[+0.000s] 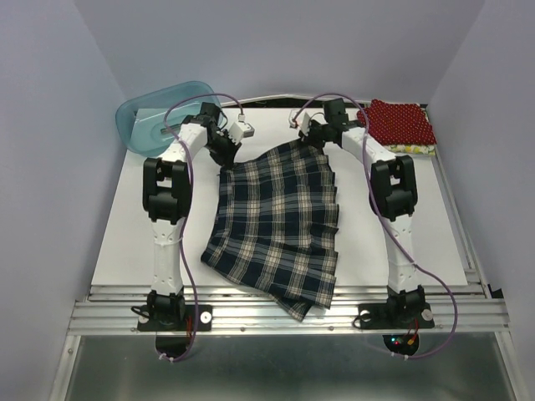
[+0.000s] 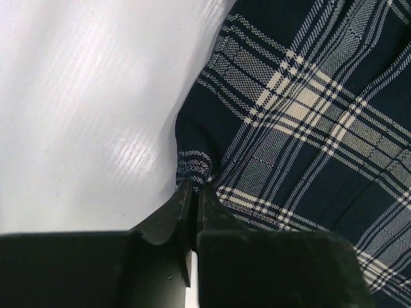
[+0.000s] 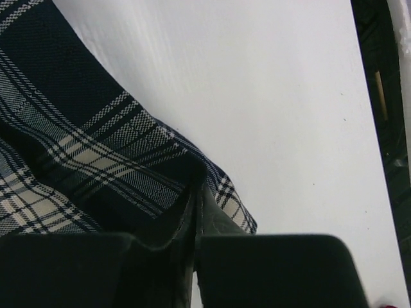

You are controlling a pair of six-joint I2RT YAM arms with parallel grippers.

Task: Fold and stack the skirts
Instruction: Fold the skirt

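The pleated navy, white and dark-green plaid skirt (image 1: 276, 221) hangs stretched over the white table, its lower hem draping past the near edge. My left gripper (image 1: 227, 155) is shut on the skirt's upper left corner; in the left wrist view the closed fingertips (image 2: 196, 186) pinch a bunched bit of plaid (image 2: 302, 115). My right gripper (image 1: 316, 142) is shut on the upper right corner, pinching the plaid edge (image 3: 83, 141) in the right wrist view (image 3: 197, 183). The red dotted skirt (image 1: 399, 122) lies folded at the back right on the yellowish patterned one (image 1: 411, 148).
A translucent teal tub (image 1: 159, 113) stands at the back left behind the left arm. The white table board (image 1: 142, 242) ends at a metal rail (image 1: 284, 313) in front. Grey walls close in both sides.
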